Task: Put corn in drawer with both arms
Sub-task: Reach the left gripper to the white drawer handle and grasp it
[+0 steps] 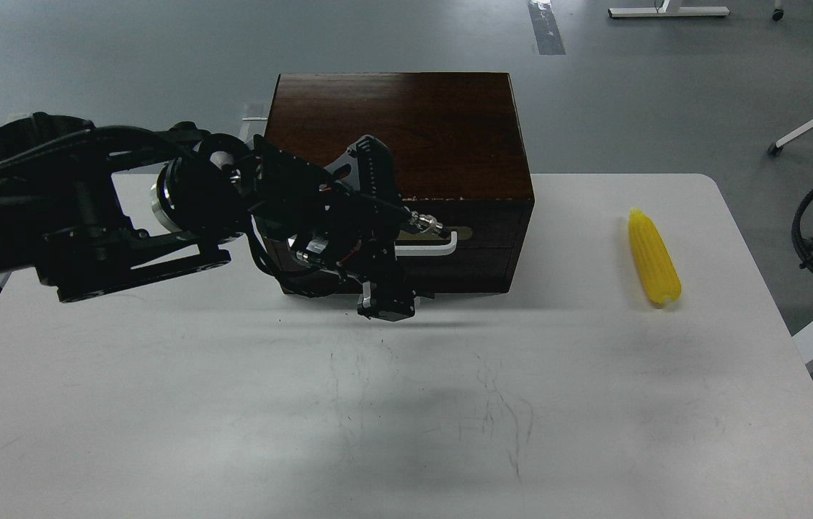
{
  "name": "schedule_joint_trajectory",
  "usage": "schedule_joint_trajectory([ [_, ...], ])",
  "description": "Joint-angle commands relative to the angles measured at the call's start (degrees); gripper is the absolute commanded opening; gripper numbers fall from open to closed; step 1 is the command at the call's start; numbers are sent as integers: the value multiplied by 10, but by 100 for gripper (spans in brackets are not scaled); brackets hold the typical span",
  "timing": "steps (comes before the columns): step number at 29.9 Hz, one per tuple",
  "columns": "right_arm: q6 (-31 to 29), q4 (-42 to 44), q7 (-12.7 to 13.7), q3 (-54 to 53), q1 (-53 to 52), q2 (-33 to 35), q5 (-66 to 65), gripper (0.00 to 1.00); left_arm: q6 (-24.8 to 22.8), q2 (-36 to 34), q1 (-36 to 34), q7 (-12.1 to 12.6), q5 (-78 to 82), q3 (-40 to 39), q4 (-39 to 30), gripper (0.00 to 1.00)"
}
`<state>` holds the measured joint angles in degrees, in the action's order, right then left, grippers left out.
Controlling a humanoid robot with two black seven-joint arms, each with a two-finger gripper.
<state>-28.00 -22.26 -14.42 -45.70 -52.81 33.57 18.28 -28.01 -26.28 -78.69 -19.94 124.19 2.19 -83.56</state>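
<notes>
1. At the left side, the left arm (pixel 89 209) reaches across to the front of the dark wood box (pixel 392 130). Its gripper (pixel 386 306) hangs just before the drawer (pixel 471 249), close to the white handle (pixel 435 249). The jaws are seen dark and end-on, and they are open, but I cannot tell if they touch the handle.
2. At the middle, the drawer looks closed. The handle is a stiff thin bar, probably the only good place to hold; the box may slide on the smooth table (pixel 233 418) when pulled.
3. At the right side, the corn (pixel 653 258) lies flat on the table, well apart from the box. It seems light, hard and ribbed, and it can roll. I would take it across the thick middle, not at the narrow tip.
4. The right arm is barely in view, only a bit with its black cable at the right edge.
</notes>
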Motion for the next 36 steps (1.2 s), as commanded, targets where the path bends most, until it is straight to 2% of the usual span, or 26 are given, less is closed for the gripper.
schedule_joint_trajectory([
  [1, 0, 6, 1, 0, 0, 0, 0, 100, 0, 3, -2, 3, 4, 19, 3, 89],
  [12, 0, 12, 1, -1, 0, 1, 0, 100, 0, 1, -1, 10, 8, 21, 16, 89],
  [17, 0, 12, 1, -1, 0, 1, 0, 100, 0, 4, 2, 14, 8, 27, 48, 89],
  [36, 0, 12, 0, -2, 0, 0, 1, 100, 0, 3, 12, 7, 8, 39, 53, 89],
])
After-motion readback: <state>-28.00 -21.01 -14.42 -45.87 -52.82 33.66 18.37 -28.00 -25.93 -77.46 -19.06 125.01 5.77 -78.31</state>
